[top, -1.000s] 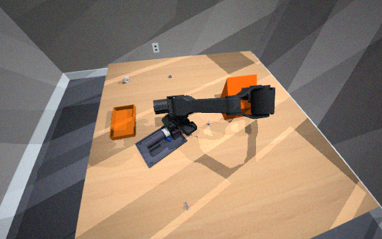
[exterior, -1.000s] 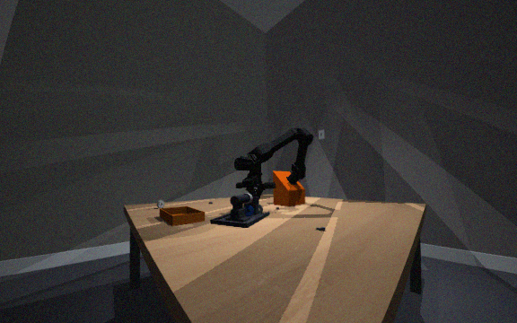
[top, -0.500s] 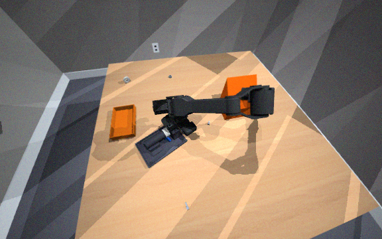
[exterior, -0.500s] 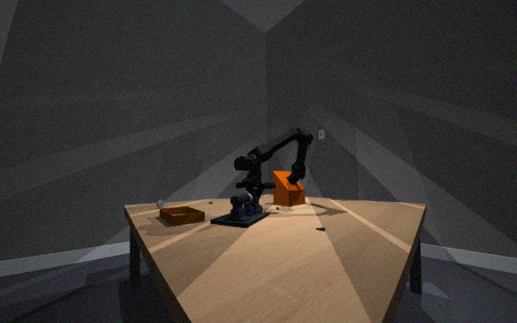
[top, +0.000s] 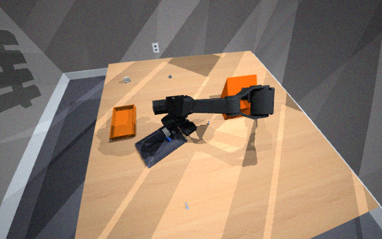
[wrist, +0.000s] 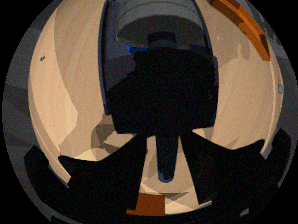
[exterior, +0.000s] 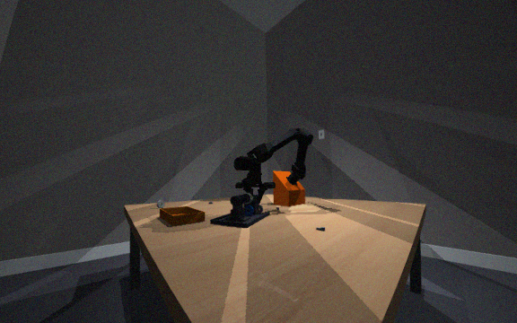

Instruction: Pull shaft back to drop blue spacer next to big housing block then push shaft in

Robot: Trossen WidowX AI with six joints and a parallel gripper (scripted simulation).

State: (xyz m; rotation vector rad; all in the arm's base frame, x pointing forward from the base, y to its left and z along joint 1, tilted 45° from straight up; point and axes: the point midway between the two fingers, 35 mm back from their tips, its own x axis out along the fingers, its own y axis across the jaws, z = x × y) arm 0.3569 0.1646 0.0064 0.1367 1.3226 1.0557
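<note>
The dark base plate (top: 148,163) (exterior: 223,221) (wrist: 103,75) carries the mechanism. In the wrist view a large black block (wrist: 165,90) sits below a grey round part (wrist: 160,27), and a dark shaft (wrist: 165,167) sticks out of the block towards me. A blue piece (top: 168,139) (wrist: 134,49) shows low beside the grey part; whether it is on the shaft or lying loose I cannot tell. Other spacers are not distinguishable. My gripper (top: 178,127) (wrist: 162,132) is partly open, its fingers on either side of the shaft end, with gaps visible on both sides.
A shallow orange tray (top: 123,121) (exterior: 182,220) (wrist: 250,27) stands left of the base plate. A larger orange block (top: 239,84) (exterior: 282,190) (wrist: 151,202) stands under the arm. Small loose parts lie around, including one (top: 186,205) at the front and a round one (top: 127,79) at the back left.
</note>
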